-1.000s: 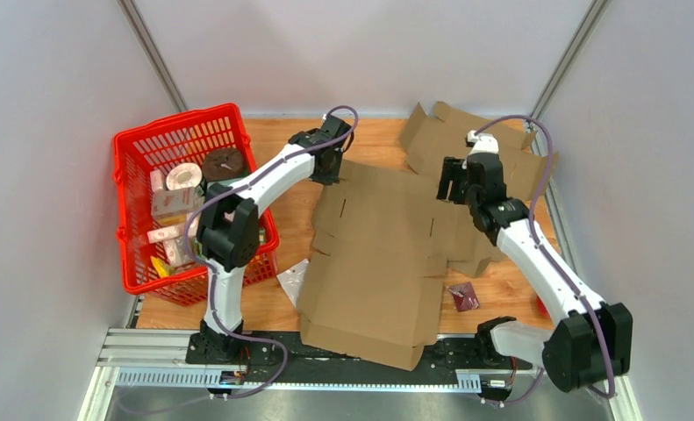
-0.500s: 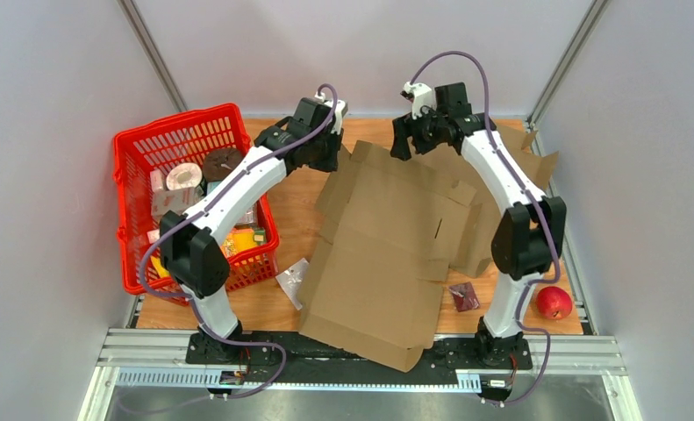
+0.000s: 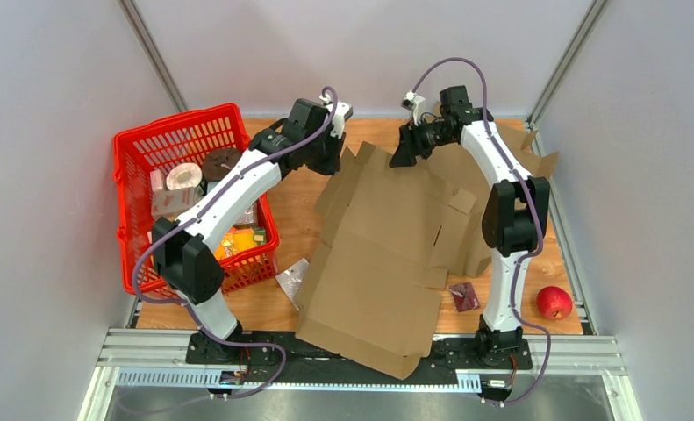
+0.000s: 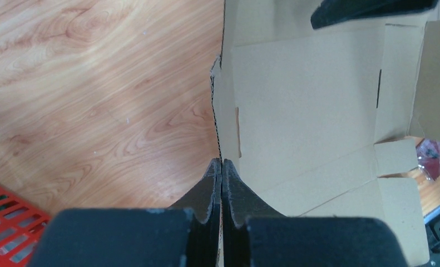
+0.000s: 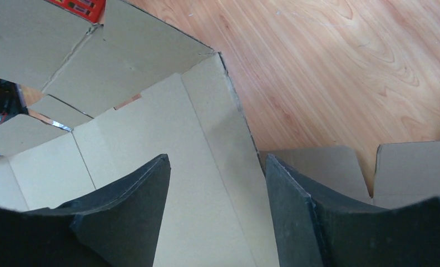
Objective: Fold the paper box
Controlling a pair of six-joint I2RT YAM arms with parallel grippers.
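Presently, paper box (image 3: pixel 374 263) lies unfolded on the tabletop (image 3: pixel 295 206), far edge lifted: left gripper (image 4: pixel 222 167) jaws pinched shut on its rim, right gripper (image 5: pixel 216 162) jaws wide over a far panel, gripping nothing; wall-raising step, likely early; next needs right closing there.

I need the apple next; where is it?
Top view: the apple lies at the near right corner of the table, right of the dark packet.

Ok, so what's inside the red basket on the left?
A white tape-like roll, a dark round item, a pale box and orange-yellow packets show in the red basket. The left arm covers the middle; deeper items cannot be seen.
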